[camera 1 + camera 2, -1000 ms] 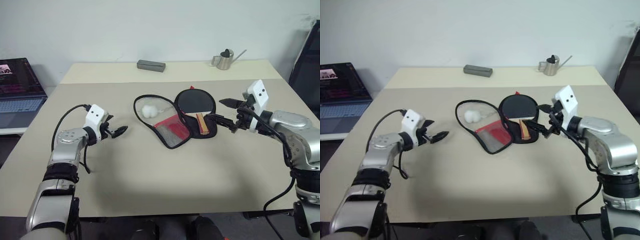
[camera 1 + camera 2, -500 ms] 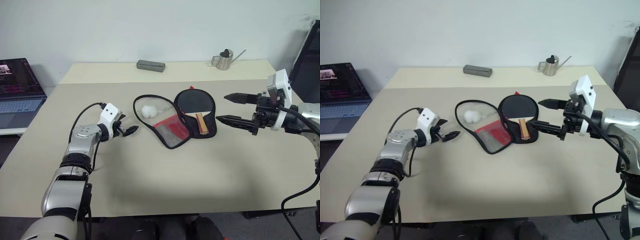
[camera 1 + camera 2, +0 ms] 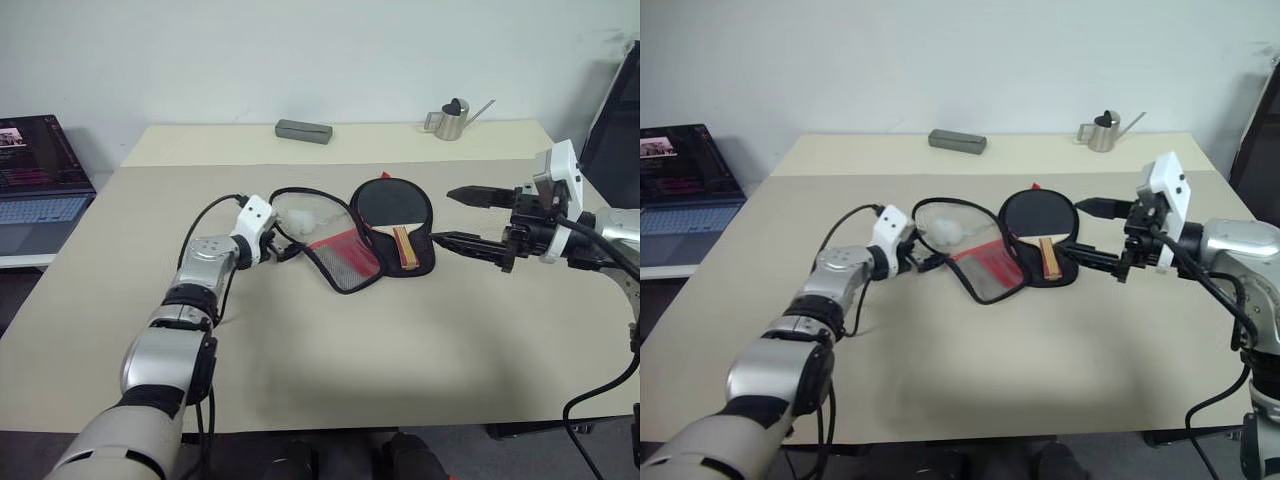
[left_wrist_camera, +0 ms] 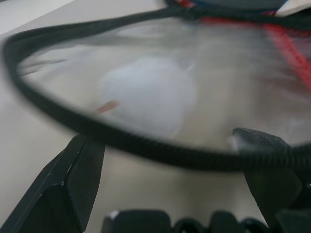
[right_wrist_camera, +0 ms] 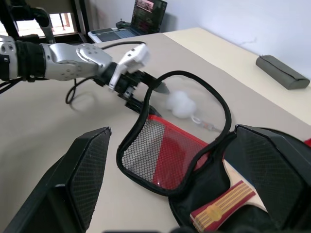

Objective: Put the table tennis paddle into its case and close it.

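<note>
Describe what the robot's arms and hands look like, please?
Each arm is built of silver metal segments with black joints, and a thin black cable loops alongside. The left hand and right hand each carry a small white box at the wrist with two dark dots, and end in two long, pointed black fingers with a fine honeycomb texture.

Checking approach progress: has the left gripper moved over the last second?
Yes. The left gripper has travelled across the table toward the case, and its open fingers now sit at the case flap's black rim.
</note>
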Controlling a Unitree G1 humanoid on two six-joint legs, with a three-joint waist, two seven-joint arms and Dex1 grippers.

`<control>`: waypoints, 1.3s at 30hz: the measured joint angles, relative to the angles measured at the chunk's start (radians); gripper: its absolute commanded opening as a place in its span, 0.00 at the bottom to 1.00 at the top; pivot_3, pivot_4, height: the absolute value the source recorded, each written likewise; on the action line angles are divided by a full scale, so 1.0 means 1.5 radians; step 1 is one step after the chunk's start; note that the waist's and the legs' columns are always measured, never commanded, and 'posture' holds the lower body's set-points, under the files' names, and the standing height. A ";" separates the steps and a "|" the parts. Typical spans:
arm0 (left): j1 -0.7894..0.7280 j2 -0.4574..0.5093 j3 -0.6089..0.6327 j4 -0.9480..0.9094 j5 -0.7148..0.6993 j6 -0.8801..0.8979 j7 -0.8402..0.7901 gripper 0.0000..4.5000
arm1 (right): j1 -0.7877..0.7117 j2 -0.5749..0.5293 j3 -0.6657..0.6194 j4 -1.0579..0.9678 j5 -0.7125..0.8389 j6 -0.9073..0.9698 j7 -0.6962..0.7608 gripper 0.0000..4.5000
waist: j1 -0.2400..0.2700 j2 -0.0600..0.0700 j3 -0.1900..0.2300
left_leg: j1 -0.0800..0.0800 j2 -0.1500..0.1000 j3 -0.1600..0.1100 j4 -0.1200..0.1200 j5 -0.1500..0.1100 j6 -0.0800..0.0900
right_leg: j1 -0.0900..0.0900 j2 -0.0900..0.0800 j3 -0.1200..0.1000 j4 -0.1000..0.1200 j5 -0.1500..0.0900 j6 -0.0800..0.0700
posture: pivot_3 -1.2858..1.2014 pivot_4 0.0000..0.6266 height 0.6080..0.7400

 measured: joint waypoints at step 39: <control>-0.138 -0.151 -0.019 0.056 0.062 -0.036 -0.004 1.00 | 0.101 -0.047 -0.093 -0.107 0.115 0.056 -0.096 0.99 | 0.008 -0.002 0.001 | 0.000 0.000 0.001 0.001 0.000 0.000 | 0.000 0.000 0.000 0.000 0.000 0.000 | 0.52 0.24 1.00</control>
